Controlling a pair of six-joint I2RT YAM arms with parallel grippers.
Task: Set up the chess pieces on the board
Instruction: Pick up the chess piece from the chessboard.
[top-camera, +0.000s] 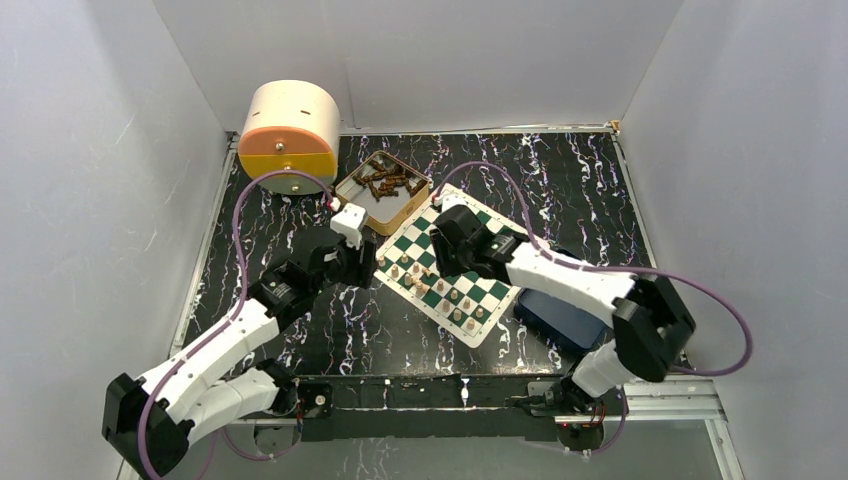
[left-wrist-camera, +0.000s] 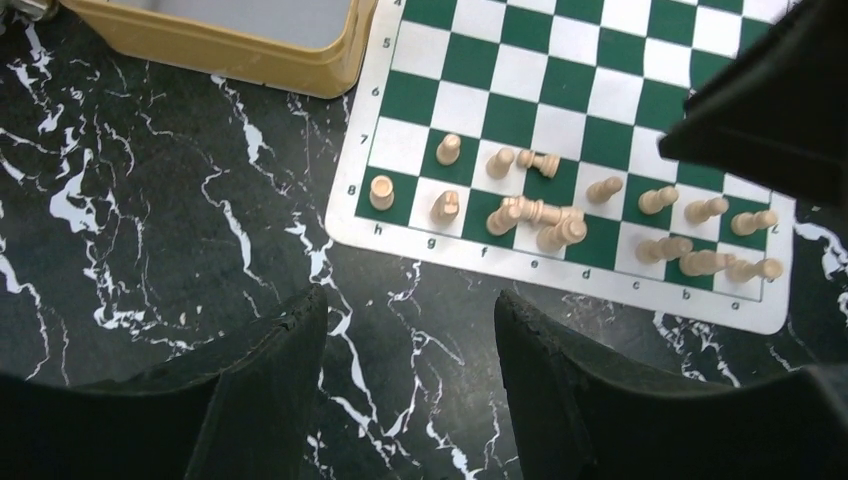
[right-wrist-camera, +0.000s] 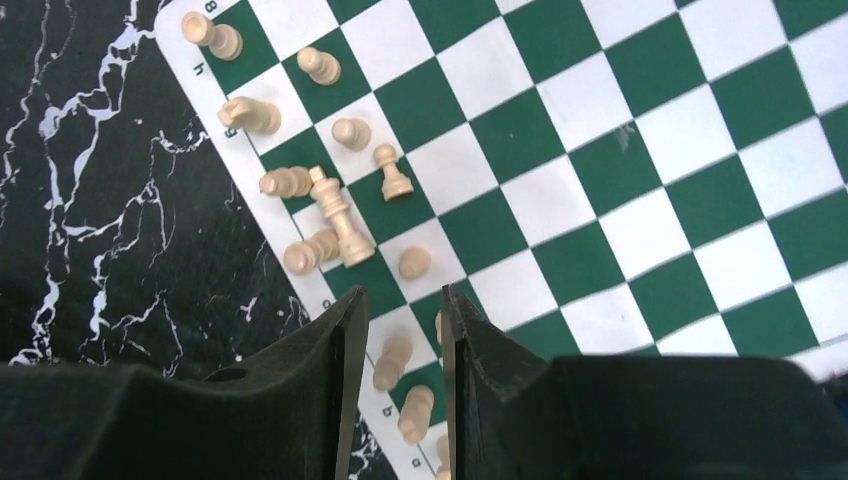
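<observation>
The board (top-camera: 497, 290) of green and white checks lies right of centre. Several light tan chess pieces (top-camera: 440, 290) crowd its two near-left rows; some stand and some lie tipped over (left-wrist-camera: 540, 212). My left gripper (left-wrist-camera: 410, 295) is open over the bare marbled table just off the board's lettered edge (left-wrist-camera: 560, 270), with nothing between its fingers. My right gripper (right-wrist-camera: 404, 292) hovers over the same rows with only a narrow gap between its jaws. Two pieces (right-wrist-camera: 393, 360) show in that gap, touching neither finger. A tall piece (right-wrist-camera: 335, 215) lies flat ahead of it.
A tan tin (top-camera: 383, 187) of dark pieces sits at the board's far-left corner, and its wall (left-wrist-camera: 220, 40) shows in the left wrist view. A cream and orange drum (top-camera: 290, 135) stands far left. A dark blue tray (top-camera: 562, 318) lies under the right arm.
</observation>
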